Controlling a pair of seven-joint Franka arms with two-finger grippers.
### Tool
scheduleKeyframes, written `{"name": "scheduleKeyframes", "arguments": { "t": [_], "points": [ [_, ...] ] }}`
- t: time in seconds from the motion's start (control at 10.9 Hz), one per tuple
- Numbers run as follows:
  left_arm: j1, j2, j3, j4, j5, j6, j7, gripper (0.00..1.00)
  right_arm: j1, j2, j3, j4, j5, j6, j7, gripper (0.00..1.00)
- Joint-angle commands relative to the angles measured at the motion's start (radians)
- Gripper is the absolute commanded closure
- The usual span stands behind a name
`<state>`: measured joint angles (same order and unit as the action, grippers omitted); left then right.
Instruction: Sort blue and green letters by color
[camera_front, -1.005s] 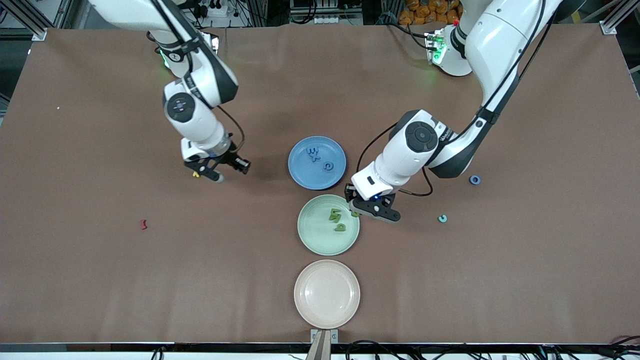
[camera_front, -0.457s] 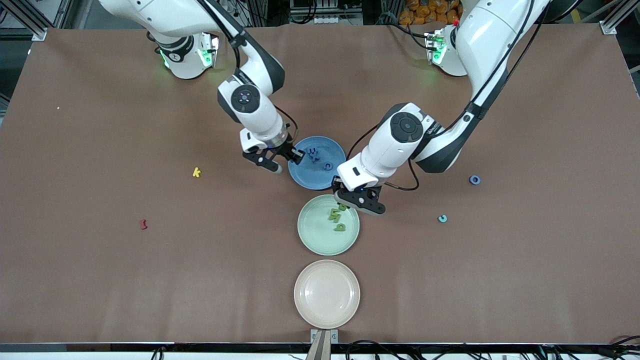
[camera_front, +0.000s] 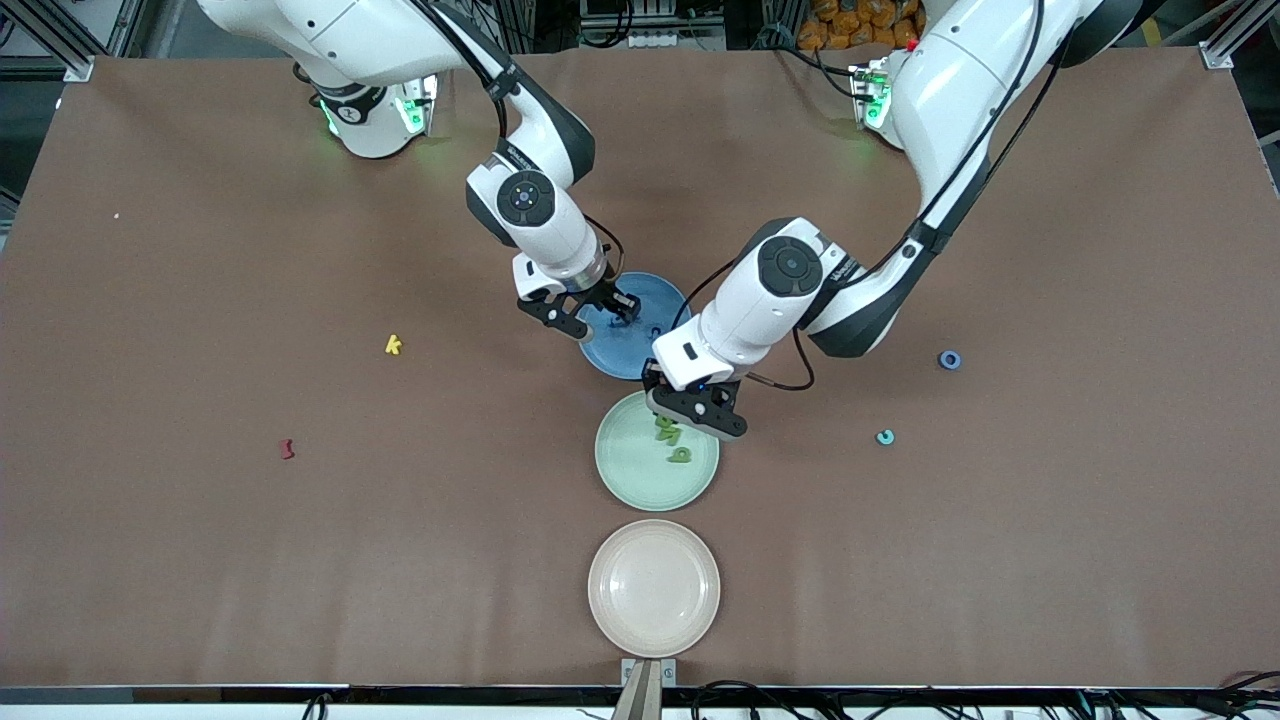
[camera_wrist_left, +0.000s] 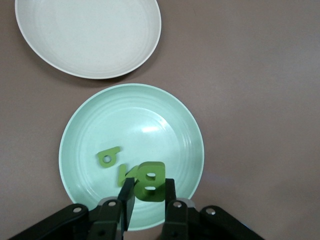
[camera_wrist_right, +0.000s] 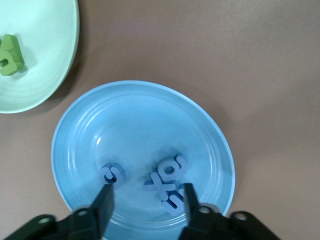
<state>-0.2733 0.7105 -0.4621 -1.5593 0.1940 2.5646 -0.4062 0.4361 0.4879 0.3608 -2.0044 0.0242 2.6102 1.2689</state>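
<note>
My left gripper (camera_front: 690, 412) is shut on a green letter B (camera_wrist_left: 150, 179) and holds it over the green plate (camera_front: 635, 475), near the rim closest to the blue plate. Two more green letters (camera_wrist_left: 107, 157) lie in the green plate (camera_wrist_left: 150, 120). My right gripper (camera_front: 598, 315) is open and empty over the blue plate (camera_front: 672, 297). Several blue letters (camera_wrist_right: 162, 184) lie in the blue plate (camera_wrist_right: 140, 120) under its fingers. A blue ring-shaped letter (camera_front: 950, 360) lies on the table toward the left arm's end.
A cream plate (camera_front: 654, 588) stands nearer to the camera than the green plate. A yellow k (camera_front: 393, 345) and a dark red letter (camera_front: 287, 449) lie toward the right arm's end. A small teal letter (camera_front: 885, 437) lies near the blue ring.
My right gripper has moved from over the yellow k to over the blue plate. My left gripper has carried the green letter from the green plate's edge to farther over it.
</note>
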Motion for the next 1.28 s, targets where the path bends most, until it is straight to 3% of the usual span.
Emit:
{"name": "scheduleKeyframes", "arguments": {
  "t": [0.0,0.18,0.37,0.46,0.55,1.01,1.19],
  "points": [
    [-0.153,0.093,0.165,0.083,-0.004,0.083,-0.011,1.00,-0.014,-0.001,0.007,0.018,0.014,-0.015,-0.002,0.00],
    [-0.196,0.116,0.209,0.084,-0.004,0.101,-0.013,1.00,-0.062,-0.046,0.007,-0.002,0.011,-0.086,-0.040,0.00],
    [-0.202,0.138,0.220,0.085,-0.002,0.104,-0.006,0.54,-0.138,-0.103,0.007,-0.025,0.011,-0.160,-0.130,0.00],
    [-0.211,0.139,0.230,0.085,-0.001,0.109,-0.003,0.16,-0.195,-0.133,0.007,-0.046,0.011,-0.197,-0.205,0.00],
    [-0.219,0.136,0.232,0.082,0.001,0.112,-0.003,0.00,-0.261,-0.168,0.007,-0.072,0.011,-0.234,-0.312,0.00],
    [-0.216,0.119,0.234,0.079,0.021,0.111,-0.002,0.00,-0.592,-0.239,-0.002,-0.093,0.002,-0.334,-0.736,0.00],
    [-0.204,0.110,0.235,0.079,0.065,0.108,0.010,0.00,-0.619,-0.241,-0.070,-0.079,-0.047,-0.334,-0.825,0.00]
  ]
}}
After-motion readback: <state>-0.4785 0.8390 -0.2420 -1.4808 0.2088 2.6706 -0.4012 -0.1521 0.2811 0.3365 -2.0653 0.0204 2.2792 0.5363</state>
